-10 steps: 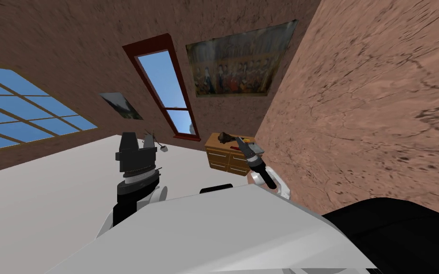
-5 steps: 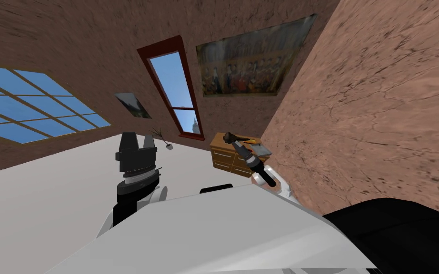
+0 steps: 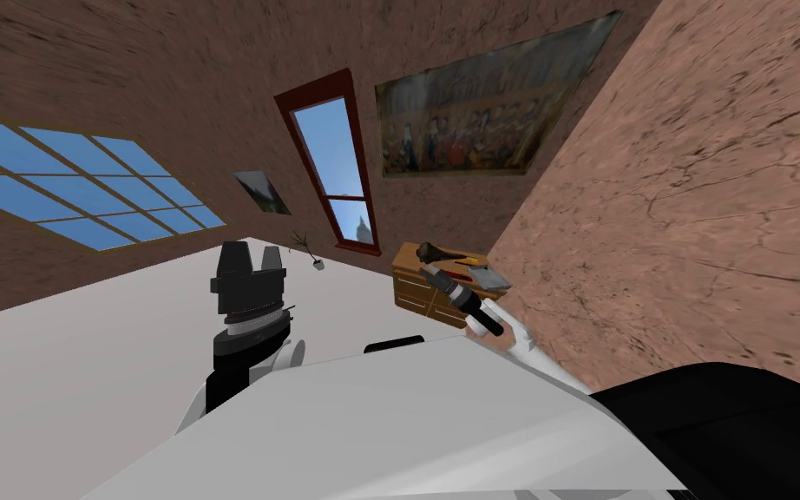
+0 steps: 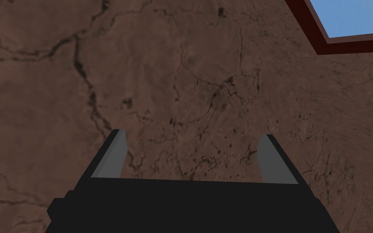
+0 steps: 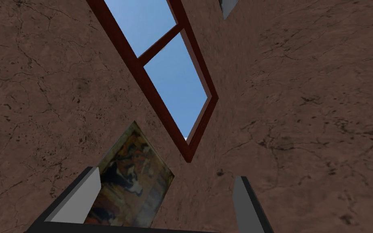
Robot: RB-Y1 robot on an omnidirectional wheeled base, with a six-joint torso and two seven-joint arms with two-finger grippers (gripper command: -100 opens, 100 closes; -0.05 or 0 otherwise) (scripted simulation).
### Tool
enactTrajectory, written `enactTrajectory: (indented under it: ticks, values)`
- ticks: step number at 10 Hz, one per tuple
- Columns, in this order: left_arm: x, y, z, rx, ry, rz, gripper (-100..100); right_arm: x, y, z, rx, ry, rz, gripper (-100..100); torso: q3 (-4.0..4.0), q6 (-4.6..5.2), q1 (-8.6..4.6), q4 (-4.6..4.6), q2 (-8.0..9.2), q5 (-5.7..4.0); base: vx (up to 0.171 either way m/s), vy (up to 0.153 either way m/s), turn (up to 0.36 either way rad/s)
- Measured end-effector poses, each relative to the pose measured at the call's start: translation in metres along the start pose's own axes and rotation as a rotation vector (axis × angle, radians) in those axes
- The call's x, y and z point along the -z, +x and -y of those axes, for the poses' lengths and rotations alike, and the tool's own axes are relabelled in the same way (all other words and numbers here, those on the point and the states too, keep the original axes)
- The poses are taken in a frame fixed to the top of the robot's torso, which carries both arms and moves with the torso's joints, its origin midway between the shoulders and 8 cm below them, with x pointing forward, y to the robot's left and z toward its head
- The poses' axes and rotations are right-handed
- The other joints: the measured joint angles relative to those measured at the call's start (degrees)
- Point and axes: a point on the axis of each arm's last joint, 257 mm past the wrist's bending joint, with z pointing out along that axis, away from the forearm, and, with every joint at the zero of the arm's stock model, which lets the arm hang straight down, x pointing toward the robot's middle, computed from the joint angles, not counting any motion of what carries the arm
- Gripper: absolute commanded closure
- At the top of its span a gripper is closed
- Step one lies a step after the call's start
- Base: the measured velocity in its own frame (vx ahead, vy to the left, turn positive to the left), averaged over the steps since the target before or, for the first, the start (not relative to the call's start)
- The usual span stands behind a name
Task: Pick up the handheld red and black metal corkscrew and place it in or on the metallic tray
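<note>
A wooden dresser [image 3: 416,293] stands in the far corner by the right wall. On its top lie a dark lump [image 3: 429,252], a thin red and orange thing [image 3: 466,260] that I take for the corkscrew, and a flat grey tray [image 3: 491,278] at the right end. My right gripper [image 3: 428,273] is raised in front of the dresser, well short of it; in the right wrist view the right gripper [image 5: 167,174] stands open and holds nothing. My left gripper [image 3: 252,252] points up at my left, and in the left wrist view the left gripper [image 4: 191,139] is open and bare.
A pale floor [image 3: 86,347] stretches between me and the dresser. A small potted twig [image 3: 310,252] stands on the floor by the tall red-framed window [image 3: 337,174]. The right wall [image 3: 693,200] runs close along my right side.
The whole head view has shifted: window, painting and dresser have slid to the right and grown slightly, so I have turned or rolled. My left arm keeps its pose; the right arm has moved.
</note>
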Motion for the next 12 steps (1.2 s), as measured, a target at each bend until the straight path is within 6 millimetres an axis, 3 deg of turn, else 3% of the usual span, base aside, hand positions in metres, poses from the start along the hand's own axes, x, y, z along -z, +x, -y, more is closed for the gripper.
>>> enactTrajectory:
  ticks: [5,12]
  values:
    - [0.0,0.0,0.0,0.0,0.0,0.0,0,0.024,0.054,0.04,0.084,0.047,-0.201,-100,0.01,0.04,-0.17,0.0,0.03,-0.02,0.039,0.075,0.124]
    - [0.0,0.0,0.0,0.0,0.0,0.0,0,0.095,0.11,0.106,0.21,0.127,-0.506,-100,-0.02,0.02,-0.24,-0.01,-0.03,-0.05,0.052,0.053,0.103]
